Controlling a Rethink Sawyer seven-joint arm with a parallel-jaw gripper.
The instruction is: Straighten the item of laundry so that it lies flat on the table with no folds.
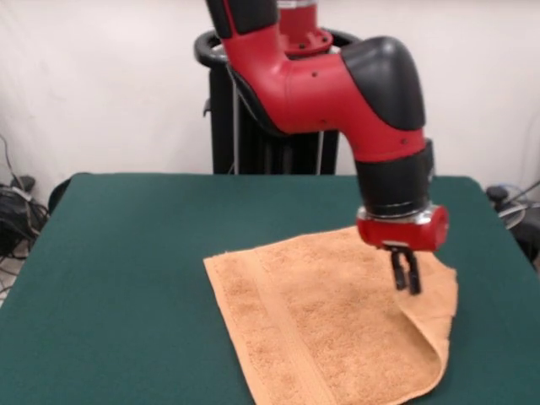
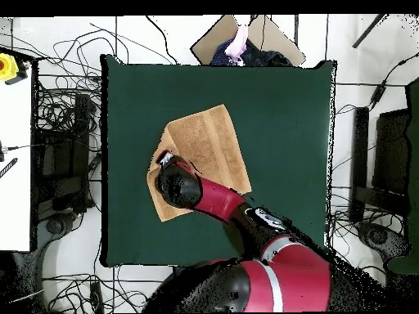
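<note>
The orange-tan towel (image 1: 321,321) lies on the green table (image 1: 126,253), towards its front right. Most of it is flat, with a woven band running along its left side. Its right edge is lifted and folded over into a curled flap (image 1: 439,329). My gripper (image 1: 406,287) hangs at a slight tilt over the top of that flap, its fingers closed together on the cloth edge. In the overhead view the towel (image 2: 209,143) lies on the table (image 2: 278,123). There my gripper (image 2: 166,158) sits at the towel's left edge, mostly hidden under the wrist.
The black pedestal (image 1: 253,143) stands behind the table's far edge. Cables (image 1: 17,211) lie on the floor at the left. In the overhead view a cardboard box (image 2: 262,37) sits beyond the table's top edge and a white bench (image 2: 15,163) stands at the left.
</note>
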